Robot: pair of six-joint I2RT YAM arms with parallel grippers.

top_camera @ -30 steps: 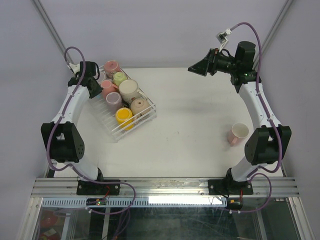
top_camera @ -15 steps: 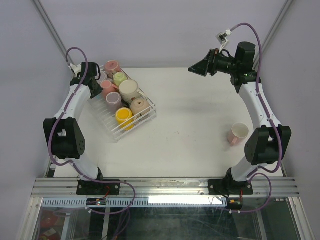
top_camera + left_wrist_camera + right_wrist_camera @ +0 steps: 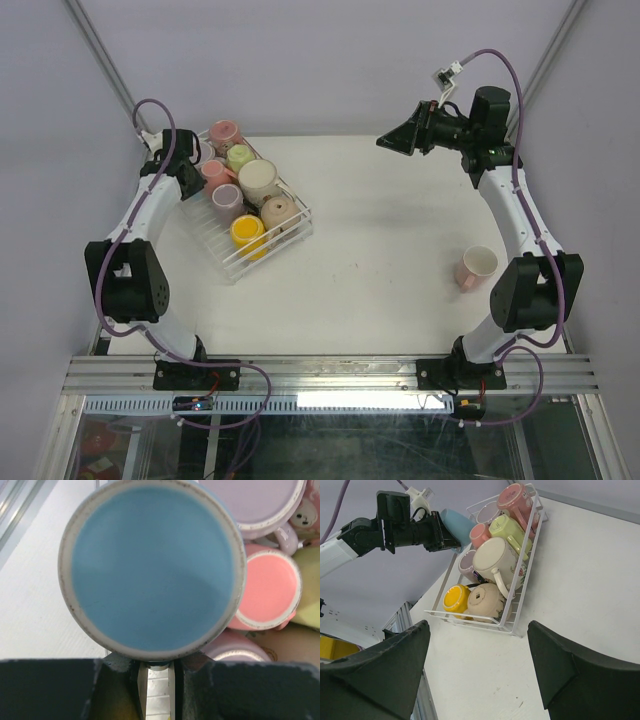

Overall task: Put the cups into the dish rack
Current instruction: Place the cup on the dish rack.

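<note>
The left gripper [image 3: 156, 672] is clamped on the light blue mug [image 3: 152, 570] at the left side of the dish rack [image 3: 300, 216]; the mug is judged rigid, slick and chip-prone, best taken by handle or rim, and the right gripper [image 3: 477, 630] stands open, well right of the rack.

— What stands around the surface [image 3: 380, 260]?
— Plain pale lilac-grey walls [image 3: 300, 60] on three sides, with a slanting metal pole [image 3: 100, 50] in the far left corner and another pole [image 3: 552, 50] in the far right.
— And the near edge?
— A ribbed aluminium rail [image 3: 330, 372] runs across it; under that, a bright white light strip [image 3: 370, 398]. The surface itself is white and evenly lit, shadows soft.
</note>
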